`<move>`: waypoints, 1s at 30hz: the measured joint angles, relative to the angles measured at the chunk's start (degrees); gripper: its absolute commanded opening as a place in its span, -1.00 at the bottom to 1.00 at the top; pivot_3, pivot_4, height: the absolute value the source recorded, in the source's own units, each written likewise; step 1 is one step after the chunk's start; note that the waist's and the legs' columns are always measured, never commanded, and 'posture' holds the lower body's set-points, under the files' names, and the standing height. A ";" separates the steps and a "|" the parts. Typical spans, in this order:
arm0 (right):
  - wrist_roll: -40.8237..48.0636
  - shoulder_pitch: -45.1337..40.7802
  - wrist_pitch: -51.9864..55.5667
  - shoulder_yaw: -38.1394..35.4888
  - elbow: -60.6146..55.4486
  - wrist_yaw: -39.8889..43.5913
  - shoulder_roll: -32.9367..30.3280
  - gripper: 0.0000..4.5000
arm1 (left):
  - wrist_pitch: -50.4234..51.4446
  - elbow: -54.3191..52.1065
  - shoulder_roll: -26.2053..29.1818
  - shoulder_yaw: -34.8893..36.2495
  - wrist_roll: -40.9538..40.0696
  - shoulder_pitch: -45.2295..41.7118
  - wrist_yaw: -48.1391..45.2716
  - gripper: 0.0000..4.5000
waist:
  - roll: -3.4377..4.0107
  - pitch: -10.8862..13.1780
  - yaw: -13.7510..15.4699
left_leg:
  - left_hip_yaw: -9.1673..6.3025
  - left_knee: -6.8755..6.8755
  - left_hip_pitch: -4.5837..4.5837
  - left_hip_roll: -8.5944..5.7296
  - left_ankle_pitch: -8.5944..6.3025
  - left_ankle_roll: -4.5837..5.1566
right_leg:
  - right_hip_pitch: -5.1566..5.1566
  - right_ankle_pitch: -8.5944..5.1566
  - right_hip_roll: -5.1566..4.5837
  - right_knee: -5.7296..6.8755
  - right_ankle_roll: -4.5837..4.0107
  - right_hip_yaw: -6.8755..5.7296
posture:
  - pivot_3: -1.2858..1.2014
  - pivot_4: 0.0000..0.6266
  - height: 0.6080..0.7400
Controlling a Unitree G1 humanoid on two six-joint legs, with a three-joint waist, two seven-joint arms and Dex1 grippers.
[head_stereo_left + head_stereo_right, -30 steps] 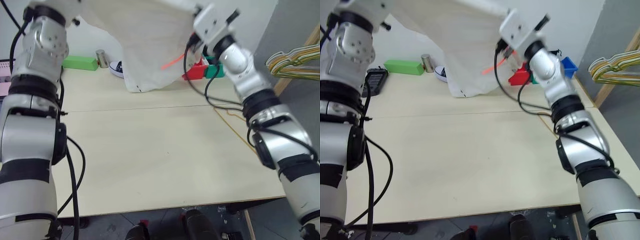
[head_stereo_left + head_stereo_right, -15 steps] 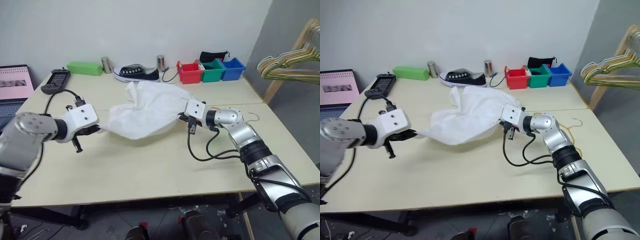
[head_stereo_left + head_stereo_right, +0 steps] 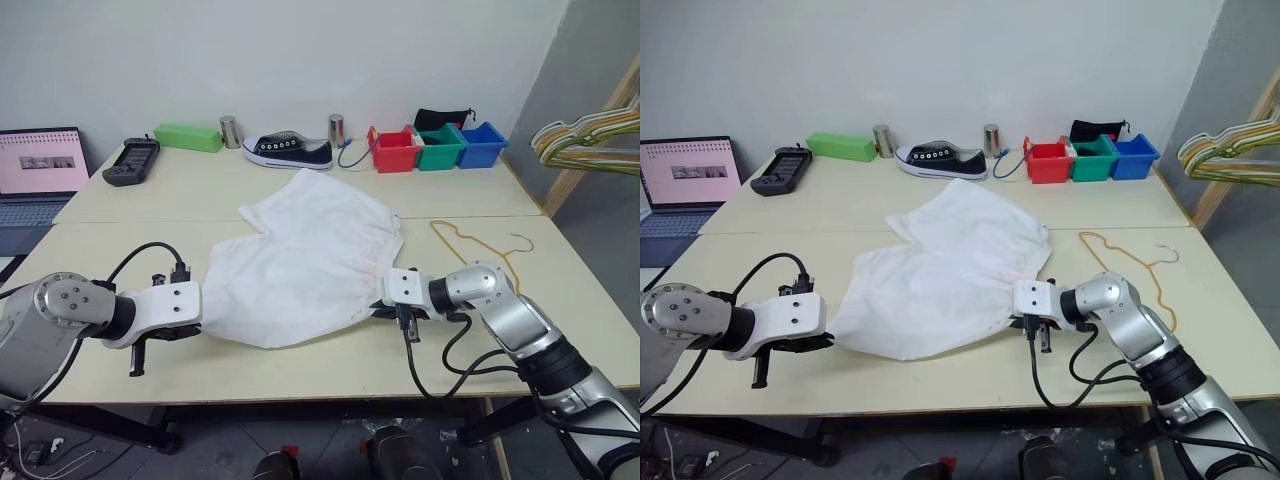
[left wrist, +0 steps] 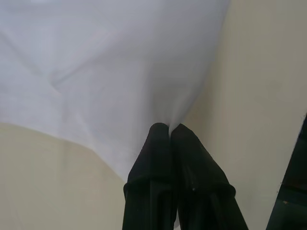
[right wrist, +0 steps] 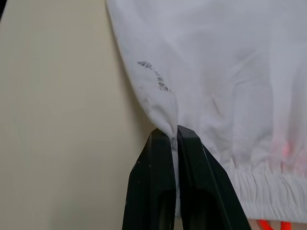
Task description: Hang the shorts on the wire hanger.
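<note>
Left eye view: the shorts lie spread out on the desk, in the middle, near the front edge. They are big, white and soft. The left tool is squeezed shut on one corner of the shorts, at the left side. The right tool is squeezed shut on the other corner, at the right side, close to the stretchy waistband. The cloth looks pulled out between the two tools.

In the left wrist view, the two black fingers pinch a fold of white cloth. In the right wrist view, the black fingers pinch the edge of the shorts just beside the crinkly waistband, and a bit of orange string peeks out there.

The wire hanger lies flat on the desk to the right of the shorts, near them but not touching. It is thin and yellow, with a small hook at its right end.

At the back of the desk sit a black shoe, a green box, and red, green and blue bins. A laptop is at the far left. A bunch of hangers hangs at the far right.
</note>
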 measured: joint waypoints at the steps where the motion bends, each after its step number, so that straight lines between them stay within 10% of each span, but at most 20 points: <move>1: 0.01 1.16 0.81 0.11 -1.76 0.20 -0.98 -1.00 | -0.79 0.13 0.43 0.26 -0.12 1.56 -1.19 -0.96 | 0.00 0.00 -0.02 | 0.04 0.00 -0.01 0.00 0.00 -0.01 | -0.02 0.00 -0.03 -0.01 0.00 0.02 | -0.08 -0.84 1.00; 18: 5.71 7.41 12.64 1.46 -13.93 5.81 -6.09 -1.00 | -5.08 3.71 -2.78 -1.01 3.16 3.25 -1.12 -0.96 | -0.08 -0.04 -0.44 | 0.11 0.02 -0.12 0.06 -0.19 -0.31 | -0.15 0.00 -0.09 -0.05 0.00 -0.04 | -0.10 -0.84 1.00; 30: 12.42 5.27 18.98 -1.45 -15.89 6.84 -8.11 0.45 | -4.08 1.58 -2.18 0.39 0.78 5.01 -4.84 0.20 | -0.09 -0.04 -0.57 | 0.11 0.02 -0.14 0.06 -0.22 -0.36 | -0.20 0.00 -0.13 -0.07 -0.01 -0.05 | -0.11 -0.83 1.00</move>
